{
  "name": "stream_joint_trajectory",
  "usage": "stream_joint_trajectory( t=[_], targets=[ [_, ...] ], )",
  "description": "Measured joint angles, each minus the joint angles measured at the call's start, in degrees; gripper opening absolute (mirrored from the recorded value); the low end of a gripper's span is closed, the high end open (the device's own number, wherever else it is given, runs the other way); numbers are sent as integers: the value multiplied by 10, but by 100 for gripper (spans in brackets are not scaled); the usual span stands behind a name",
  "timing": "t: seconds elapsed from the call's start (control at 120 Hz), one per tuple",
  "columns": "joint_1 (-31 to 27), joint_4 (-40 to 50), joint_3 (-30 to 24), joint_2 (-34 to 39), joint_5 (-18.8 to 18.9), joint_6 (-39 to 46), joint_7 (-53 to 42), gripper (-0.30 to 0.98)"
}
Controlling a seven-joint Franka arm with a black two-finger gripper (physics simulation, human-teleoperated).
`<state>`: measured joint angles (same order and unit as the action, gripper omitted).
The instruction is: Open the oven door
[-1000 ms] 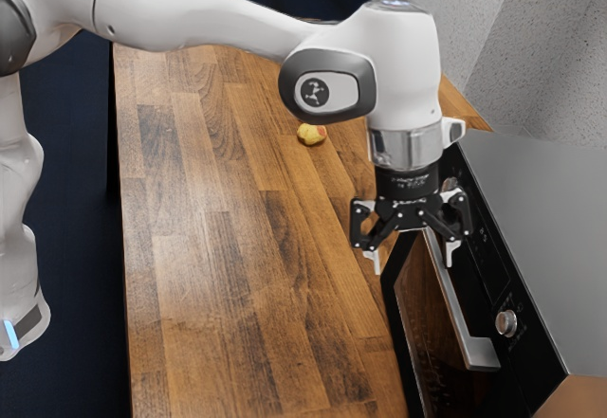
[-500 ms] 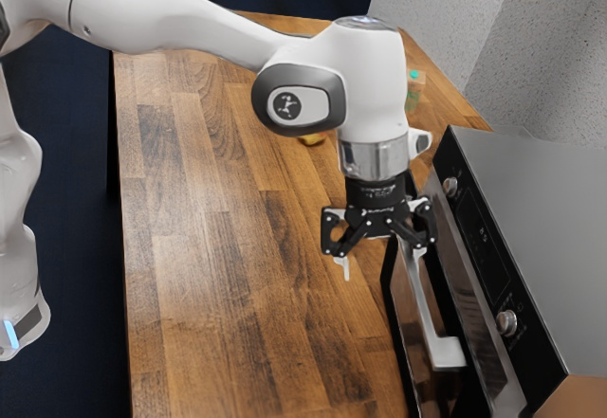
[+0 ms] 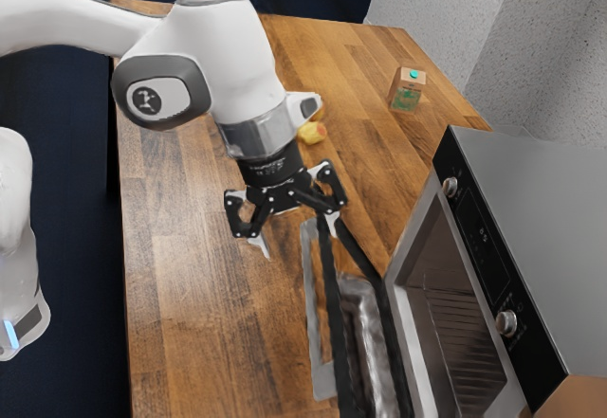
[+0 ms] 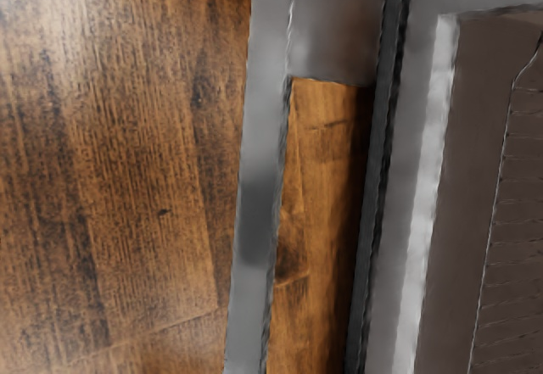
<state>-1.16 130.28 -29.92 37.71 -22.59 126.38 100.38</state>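
In the exterior view my gripper is open at the far end of the oven handle, its fingers on either side of the bar's line. The finger at the exterior view's right is by the gap between handle and door. The oven door is lowered well away from the oven, exposing the rack inside. In the wrist view the handle runs beside the dark door edge, with wood visible between them. Contact between fingers and handle cannot be made out.
A small carton stands on the wooden table beyond the oven. A yellow-red fruit lies behind my hand. Knobs stick out from the oven's front panel.
My hand has moved toward the exterior view's left and tilted. The door has swung down and outward with its handle, from slightly ajar to wide open, baring the oven's inside.
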Motion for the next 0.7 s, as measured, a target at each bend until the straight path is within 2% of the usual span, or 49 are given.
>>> stream_joint_trajectory(
  t=[0.075,0.125,0.217,0.283,0.333,0.392,0.533,0.7],
  targets=[
    [-41,8,-35,78,-16,-6,1,68],
    [-59,-83,-20,48,-9,-35,7,68],
    [-48,-286,86,-81,44,-109,25,68],
    [-9,-356,185,-145,85,-187,53,68],
    [3,-368,227,-169,105,-240,78,69],
    [8,-354,246,-183,120,-291,108,69],
    [-2,-340,254,-200,136,-366,171,69],
    [-15,-327,255,-212,143,-406,228,69]
  ],
)
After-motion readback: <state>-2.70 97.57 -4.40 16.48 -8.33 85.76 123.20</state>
